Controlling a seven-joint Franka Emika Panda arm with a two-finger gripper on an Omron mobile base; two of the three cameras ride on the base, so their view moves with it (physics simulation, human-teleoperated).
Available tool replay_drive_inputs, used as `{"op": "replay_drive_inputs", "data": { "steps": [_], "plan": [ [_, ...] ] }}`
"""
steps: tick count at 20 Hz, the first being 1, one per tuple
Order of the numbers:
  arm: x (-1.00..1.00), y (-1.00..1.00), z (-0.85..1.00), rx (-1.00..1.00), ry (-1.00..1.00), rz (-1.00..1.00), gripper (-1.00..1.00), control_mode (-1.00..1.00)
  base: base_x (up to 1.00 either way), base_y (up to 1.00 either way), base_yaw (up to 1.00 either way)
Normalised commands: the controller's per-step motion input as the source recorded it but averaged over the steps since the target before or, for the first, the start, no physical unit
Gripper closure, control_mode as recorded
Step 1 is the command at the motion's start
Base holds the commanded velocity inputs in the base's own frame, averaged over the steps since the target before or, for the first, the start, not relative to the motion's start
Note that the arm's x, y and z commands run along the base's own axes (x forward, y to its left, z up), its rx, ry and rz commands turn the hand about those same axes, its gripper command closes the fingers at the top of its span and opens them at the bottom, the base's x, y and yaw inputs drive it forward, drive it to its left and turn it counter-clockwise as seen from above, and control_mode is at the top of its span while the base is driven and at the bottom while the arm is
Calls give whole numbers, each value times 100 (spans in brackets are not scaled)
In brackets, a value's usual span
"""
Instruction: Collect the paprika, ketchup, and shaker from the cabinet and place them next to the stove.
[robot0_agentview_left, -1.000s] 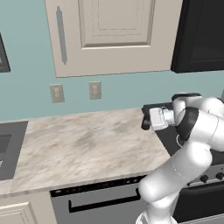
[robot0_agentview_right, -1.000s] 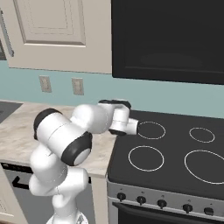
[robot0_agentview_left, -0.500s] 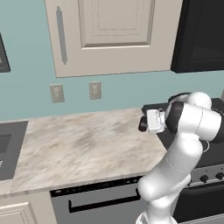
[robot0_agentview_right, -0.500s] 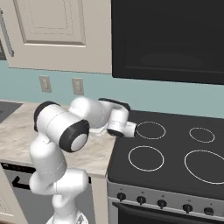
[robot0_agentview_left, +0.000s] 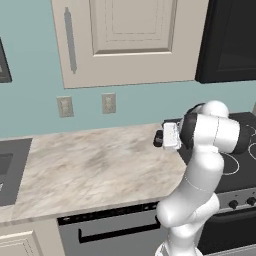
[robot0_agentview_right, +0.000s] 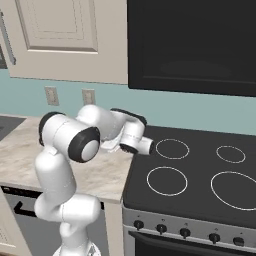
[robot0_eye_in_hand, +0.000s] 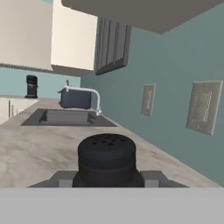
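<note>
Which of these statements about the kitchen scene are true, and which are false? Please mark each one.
1. The jaws of the gripper are closed on the shaker. True.
2. The cabinet door is wide open. False: it is shut.
3. The stove has a pot on it. False: its surface carries just white ring marks.
4. A sink with a faucet sits in the counter. True.
5. Two wall plates sit under the cabinet. True.
</note>
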Motion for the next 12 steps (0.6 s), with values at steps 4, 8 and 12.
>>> {"op": "replay_drive_inputs", "data": {
  "steps": [4, 8, 12],
  "plan": [
    [35, 0, -10, 0, -2, 0, 100, -100, 0, 0, 0],
    [35, 0, -20, -2, 0, 0, 100, -100, 0, 0, 0],
    [35, 0, -28, -2, 0, 0, 100, -100, 0, 0, 0]
  ]
}}
